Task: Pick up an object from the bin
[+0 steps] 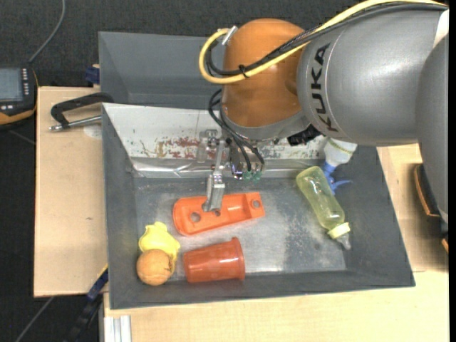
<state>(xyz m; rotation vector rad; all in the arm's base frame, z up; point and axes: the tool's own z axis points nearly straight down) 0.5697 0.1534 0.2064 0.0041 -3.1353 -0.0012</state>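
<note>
Hanging with pincer (214, 193) right at flat orange piece (239, 211), frame centre; could not tell apart or together. Needed centring across its narrow width, clear of red cup (214, 261).

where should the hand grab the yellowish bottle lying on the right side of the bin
Probably mid-body on the bottle, from straight above, closing across its narrow width. It lies flat on its side, cap toward the front, so both long sides are exposed, and the bare bin floor toward the bin's middle leaves room.
</note>
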